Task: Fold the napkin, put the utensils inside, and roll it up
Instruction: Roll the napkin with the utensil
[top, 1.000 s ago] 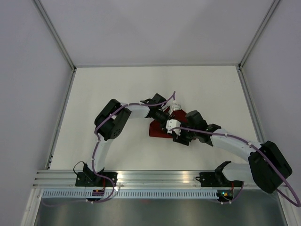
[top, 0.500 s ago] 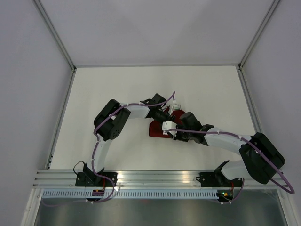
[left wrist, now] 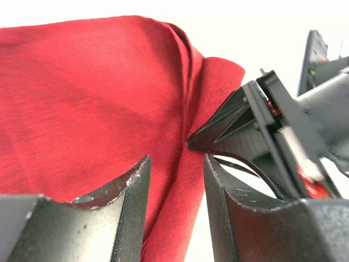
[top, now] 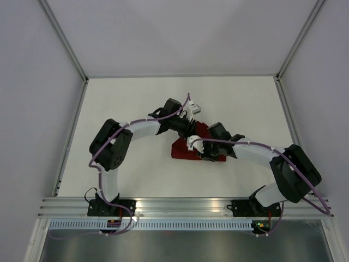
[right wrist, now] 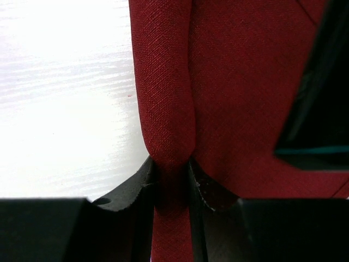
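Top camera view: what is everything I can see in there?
Napkin: one, dark red, mid-table, partly under the grippers.
Table: one, white, centre.
Walls: pale grey, around the table.
Rail: one, silver, at the table's near edge.
Left arm: one, white and black, purple cable.
Right arm: one, same colours.
Left gripper: one, black, fingers apart by the napkin.
Right gripper: one, black, pinching a napkin fold.

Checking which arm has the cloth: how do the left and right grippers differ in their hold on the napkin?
The right gripper is shut, pinching a rolled fold of the napkin; the left gripper has its fingers apart, with cloth showing in the gap. The right gripper faces a tight ridge of cloth; the left gripper faces a broad, creased sheet. Only the right one is down at the napkin.
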`<state>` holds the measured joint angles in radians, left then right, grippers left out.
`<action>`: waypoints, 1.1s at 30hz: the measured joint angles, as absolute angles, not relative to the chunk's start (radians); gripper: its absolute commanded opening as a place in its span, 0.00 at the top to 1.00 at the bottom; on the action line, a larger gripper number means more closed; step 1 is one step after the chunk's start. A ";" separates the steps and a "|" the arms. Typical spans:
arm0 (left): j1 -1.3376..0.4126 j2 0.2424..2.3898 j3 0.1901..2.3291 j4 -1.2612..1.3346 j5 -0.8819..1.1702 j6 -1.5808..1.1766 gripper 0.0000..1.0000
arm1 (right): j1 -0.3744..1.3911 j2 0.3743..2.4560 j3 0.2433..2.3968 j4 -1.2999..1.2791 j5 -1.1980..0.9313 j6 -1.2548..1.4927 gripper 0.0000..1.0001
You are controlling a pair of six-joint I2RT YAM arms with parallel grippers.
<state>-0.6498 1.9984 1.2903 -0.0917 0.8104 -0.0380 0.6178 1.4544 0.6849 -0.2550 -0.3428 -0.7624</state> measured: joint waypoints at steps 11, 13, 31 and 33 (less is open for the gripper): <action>-0.593 1.686 0.960 0.206 0.428 -0.131 0.52 | 0.477 1.711 0.979 -0.606 -0.590 -0.891 0.85; -0.598 1.629 0.880 0.276 0.371 -0.131 0.54 | 0.456 1.770 1.041 -0.679 -0.627 -0.915 0.84; -1.024 1.567 0.699 0.465 -0.012 0.309 0.40 | 0.376 2.156 1.442 -1.158 -0.806 -0.999 0.84; -1.038 1.608 0.715 0.453 -0.026 0.353 0.39 | 0.375 2.170 1.450 -1.175 -0.815 -0.998 0.85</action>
<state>-1.0382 1.6081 0.7155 0.4530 -0.0257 0.3527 0.3752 2.1696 1.4502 -1.1751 -0.8146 -0.9981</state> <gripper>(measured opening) 0.595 0.302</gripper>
